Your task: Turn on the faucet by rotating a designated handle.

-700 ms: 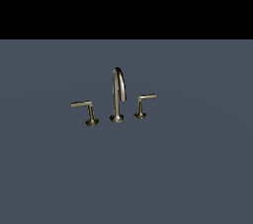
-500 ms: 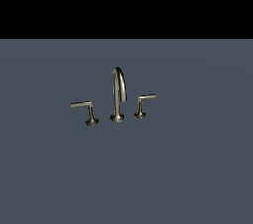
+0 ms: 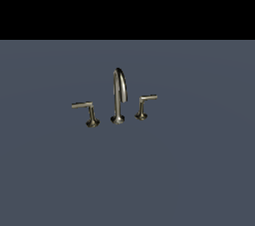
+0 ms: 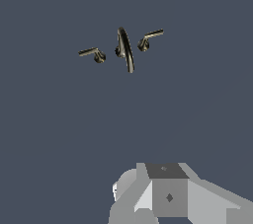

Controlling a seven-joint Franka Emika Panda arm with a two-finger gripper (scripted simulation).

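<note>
The faucet [image 3: 118, 95] is a small brass-grey set standing on the flat grey surface, with a tall arched spout in the middle. The handle [image 3: 144, 106], the shorter-barred L-shaped lever on a flared post, stands on the exterior view's right of the spout. The larger lever [image 3: 87, 113] with the longer bar stands on the exterior view's left. In the wrist view the spout [image 4: 125, 49], the handle [image 4: 149, 38] and the larger lever [image 4: 93, 54] lie far ahead. Only grey parts of my gripper [image 4: 168, 193] show at that picture's edge, well away from the faucet. Its fingers are not clear. The arm is out of the exterior view.
The flat blue-grey surface [image 3: 189, 170] stretches around the faucet on all sides. A black band fills the top of the exterior view.
</note>
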